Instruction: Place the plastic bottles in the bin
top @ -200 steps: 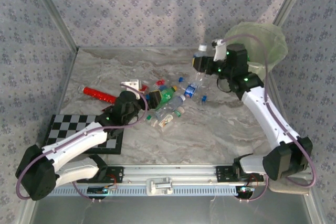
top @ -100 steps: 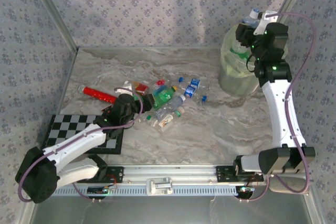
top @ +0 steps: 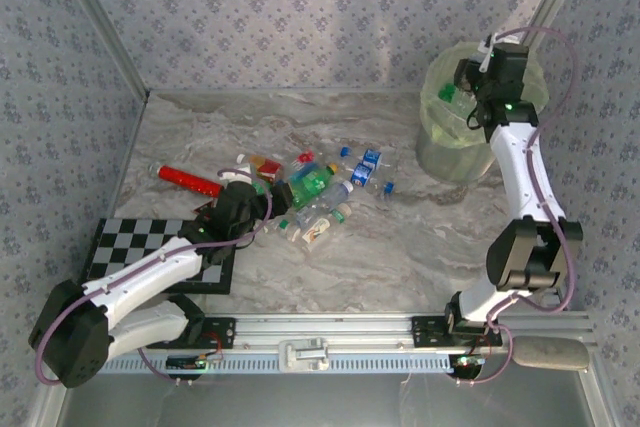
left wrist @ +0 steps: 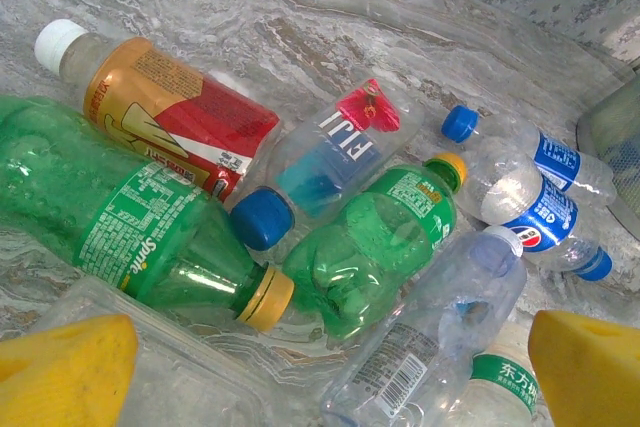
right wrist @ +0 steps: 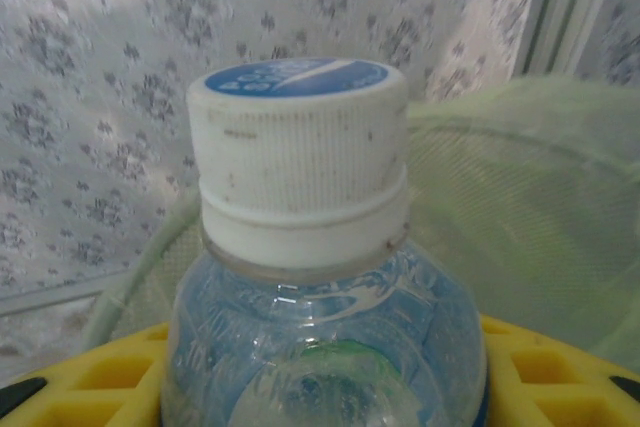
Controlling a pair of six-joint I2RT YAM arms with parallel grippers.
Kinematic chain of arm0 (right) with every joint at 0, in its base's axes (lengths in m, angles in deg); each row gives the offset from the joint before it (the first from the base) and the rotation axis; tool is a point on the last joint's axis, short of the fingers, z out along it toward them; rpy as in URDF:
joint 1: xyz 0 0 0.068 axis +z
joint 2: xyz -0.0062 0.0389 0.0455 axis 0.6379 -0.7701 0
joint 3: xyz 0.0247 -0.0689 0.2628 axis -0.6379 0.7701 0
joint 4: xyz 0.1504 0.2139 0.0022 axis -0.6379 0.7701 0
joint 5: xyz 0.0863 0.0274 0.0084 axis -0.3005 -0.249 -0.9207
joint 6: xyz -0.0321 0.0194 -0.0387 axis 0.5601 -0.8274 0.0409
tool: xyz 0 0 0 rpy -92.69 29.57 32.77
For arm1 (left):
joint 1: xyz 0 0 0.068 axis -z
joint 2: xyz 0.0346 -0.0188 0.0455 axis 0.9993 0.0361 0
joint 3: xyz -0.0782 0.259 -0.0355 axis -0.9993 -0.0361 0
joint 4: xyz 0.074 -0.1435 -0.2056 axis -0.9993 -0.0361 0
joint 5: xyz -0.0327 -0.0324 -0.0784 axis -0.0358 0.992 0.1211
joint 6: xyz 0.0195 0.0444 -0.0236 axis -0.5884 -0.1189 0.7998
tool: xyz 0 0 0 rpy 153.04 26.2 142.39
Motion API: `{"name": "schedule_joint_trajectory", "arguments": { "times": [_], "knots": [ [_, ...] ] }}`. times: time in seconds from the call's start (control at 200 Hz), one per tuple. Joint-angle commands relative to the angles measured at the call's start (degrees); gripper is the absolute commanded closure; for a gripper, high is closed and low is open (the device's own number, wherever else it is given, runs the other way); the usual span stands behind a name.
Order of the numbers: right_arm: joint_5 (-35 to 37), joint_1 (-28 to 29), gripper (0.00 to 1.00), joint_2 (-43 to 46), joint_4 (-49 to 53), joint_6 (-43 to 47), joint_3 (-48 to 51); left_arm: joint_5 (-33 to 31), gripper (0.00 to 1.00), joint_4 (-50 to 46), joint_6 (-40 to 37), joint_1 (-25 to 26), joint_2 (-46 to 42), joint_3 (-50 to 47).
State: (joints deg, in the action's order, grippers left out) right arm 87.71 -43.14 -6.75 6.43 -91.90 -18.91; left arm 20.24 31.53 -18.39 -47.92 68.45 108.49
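Bottle (right wrist: 310, 327) clenched in right gripper (top: 465, 82), directly above bin (top: 445, 152) mouth, so release should drop it in; left gripper (left wrist: 330, 372) gapes over table bottles (left wrist: 370, 247).

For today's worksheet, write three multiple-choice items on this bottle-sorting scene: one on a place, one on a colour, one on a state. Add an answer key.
1. Where is the clear bottle that the right fingers hold?
A. On the checkerboard
B. Over the bin
C. Beside the red tube

2. What colour is the cap of the Sprite bottle?
A. Red
B. White
C. Yellow

3. How do the left fingers stand?
A. Open above the pile of bottles
B. Shut on a green bottle
C. Shut on the checkerboard

Key:
1 B: the top view shows the held bottle at the bin's mouth.
2 C: the left wrist view shows a yellow cap on its neck.
3 A: the two yellow fingers stand wide apart, and the bottles lie on the table beyond them.
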Motion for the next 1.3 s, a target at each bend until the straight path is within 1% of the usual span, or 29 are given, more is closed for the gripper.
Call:
{"name": "schedule_joint_trajectory", "arguments": {
  "times": [0.0,0.2,0.355,0.47,0.575,0.72,0.765,0.914,1.014,1.184,1.294],
  "knots": [
    [-2.6,0.0,0.46,-3.4,3.6,-1.6,-0.9,0.1,0.0,-0.9,0.7,-0.3,-1.3,0.1],
    [-2.7,-0.2,0.46,-9.7,8.8,-1.5,-4.6,0.0,0.0,-1.4,0.9,-0.3,-1.5,0.3],
    [-3.6,-0.4,0.41,-11.4,9.9,-2.4,-5.9,-0.2,0.0,-1.6,1.2,-0.3,-1.4,0.4],
    [-3.0,-0.3,0.32,-11.2,10.7,-2.4,-7.2,-0.6,0.0,-2.2,1.5,-0.3,-1.2,0.6],
    [-1.4,-0.3,0.18,-10.0,11.8,-2.0,-8.7,-0.9,0.0,-2.7,1.6,-0.3,-0.8,0.7],
    [0.0,-0.3,0.03,-6.4,11.6,-1.5,-9.1,-0.5,0.0,-2.9,1.5,-0.2,0.5,1.6],
    [0.1,-0.3,0.0,-4.8,11.2,-1.5,-8.9,-0.3,0.0,-2.9,1.4,-0.2,1.0,1.9],
    [-0.2,0.6,0.0,1.3,8.2,-2.2,-6.0,0.6,0.0,-2.5,1.1,-0.3,2.9,2.9],
    [-0.9,1.8,0.0,5.7,5.5,-2.9,-2.1,1.4,0.0,-2.6,0.8,-0.3,4.1,3.8],
    [-7.1,4.3,0.0,11.7,0.9,-4.2,5.3,2.5,0.0,-3.3,0.0,-0.2,5.7,5.2],
    [-10.1,7.7,0.0,15.4,-2.3,-4.4,11.0,3.7,0.0,-4.1,-0.7,-0.2,7.0,6.3]
  ]
}}
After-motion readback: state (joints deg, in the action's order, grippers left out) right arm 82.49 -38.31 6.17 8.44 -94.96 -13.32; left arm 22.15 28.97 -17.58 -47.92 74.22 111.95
